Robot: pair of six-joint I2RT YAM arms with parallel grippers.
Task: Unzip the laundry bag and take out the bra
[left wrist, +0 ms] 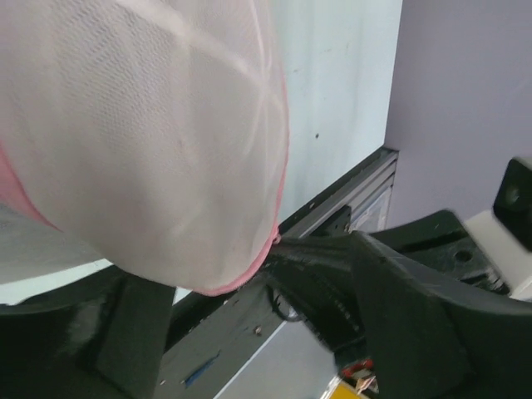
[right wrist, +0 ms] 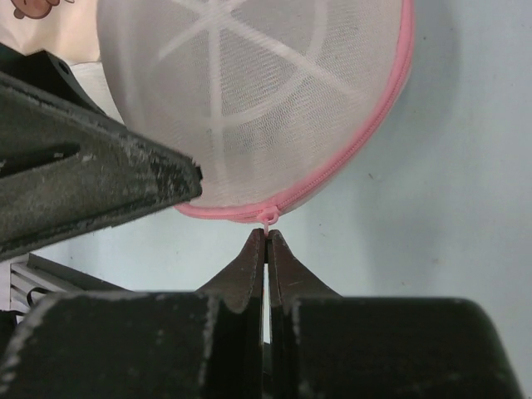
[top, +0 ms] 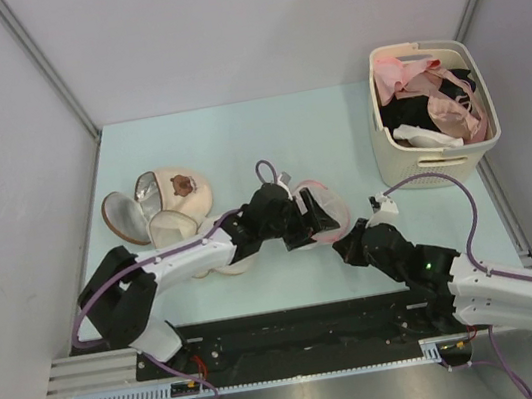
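The laundry bag (top: 325,200) is a round white mesh clamshell with a pink zip rim, lying at the table's middle. It fills the top of the right wrist view (right wrist: 249,91) and the upper left of the left wrist view (left wrist: 141,141). My right gripper (right wrist: 266,237) is shut on the small pink zip pull (right wrist: 266,218) at the bag's near rim. It shows in the top view (top: 346,240) just right of the bag. My left gripper (top: 309,218) reaches over the bag's left side. Its fingers (left wrist: 416,316) stand wide apart with the bag against one. The navy bra is out of view.
A cream slotted basket (top: 439,157) holding pale pink bras (top: 438,101) and a black garment stands at the back right. Cream bear-print cases (top: 170,199) lie at the left beside my left arm. The pale green table (top: 216,137) is walled on three sides.
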